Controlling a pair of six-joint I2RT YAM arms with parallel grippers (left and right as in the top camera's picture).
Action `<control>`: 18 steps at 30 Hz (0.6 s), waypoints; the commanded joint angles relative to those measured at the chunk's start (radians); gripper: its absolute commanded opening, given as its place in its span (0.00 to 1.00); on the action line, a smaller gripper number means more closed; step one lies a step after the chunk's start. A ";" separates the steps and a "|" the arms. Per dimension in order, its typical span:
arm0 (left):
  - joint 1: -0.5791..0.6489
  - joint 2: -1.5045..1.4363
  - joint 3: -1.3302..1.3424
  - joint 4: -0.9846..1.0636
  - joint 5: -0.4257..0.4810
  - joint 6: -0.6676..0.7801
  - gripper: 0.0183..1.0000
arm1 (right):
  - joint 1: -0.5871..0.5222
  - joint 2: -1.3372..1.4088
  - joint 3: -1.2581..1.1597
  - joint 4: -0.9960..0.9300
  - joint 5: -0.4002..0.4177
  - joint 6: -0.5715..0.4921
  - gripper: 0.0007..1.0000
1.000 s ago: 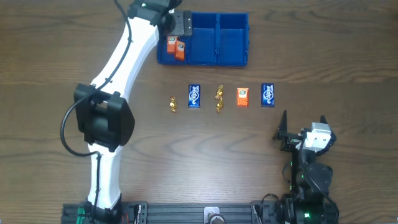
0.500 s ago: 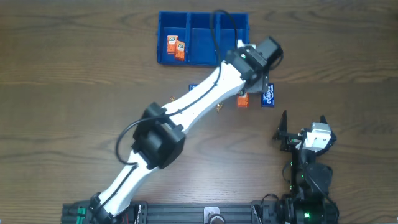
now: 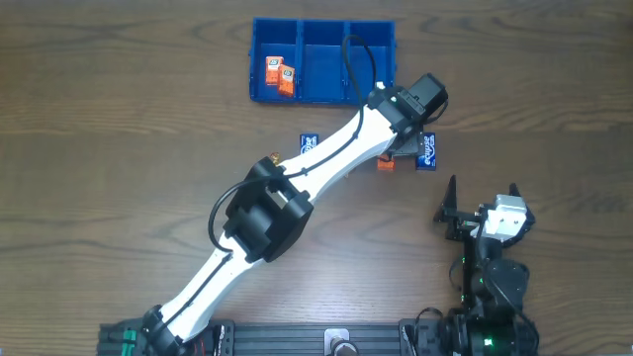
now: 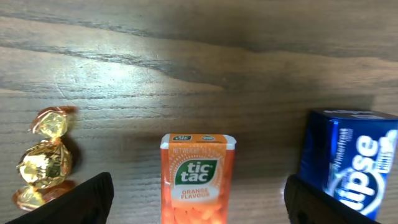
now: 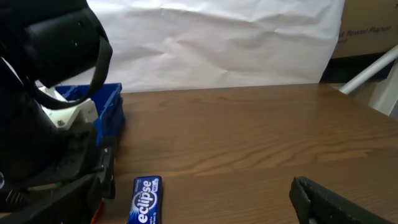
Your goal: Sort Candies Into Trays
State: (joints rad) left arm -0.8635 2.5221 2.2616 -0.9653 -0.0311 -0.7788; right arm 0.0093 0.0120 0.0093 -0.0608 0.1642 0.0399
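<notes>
— Where was the left tool [image 4: 199, 198]?
— Right of centre in the overhead frame, low over the desk [image 3: 119, 119], fingers [image 4: 87, 200] spread wide, gripping nothing.
— And the orange mint box [image 4: 199, 177]?
— Flat on the desk, straight beneath, centred in the gap. Its long axis ran crosswise to the closing line, so the fingers would pinch its narrow sides. A gold candy [image 4: 46, 158] and a blue gum box [image 4: 348, 162] sat just outside them.
— The right tool [image 3: 483, 193]?
— Lower right, open, empty, farther off.
</notes>
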 commanded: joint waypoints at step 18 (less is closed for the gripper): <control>-0.008 0.046 0.006 -0.005 -0.026 0.050 0.83 | -0.005 -0.005 -0.001 -0.004 -0.002 -0.008 1.00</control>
State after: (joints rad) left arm -0.8734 2.5473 2.2616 -0.9653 -0.0326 -0.7506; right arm 0.0093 0.0120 0.0093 -0.0605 0.1638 0.0399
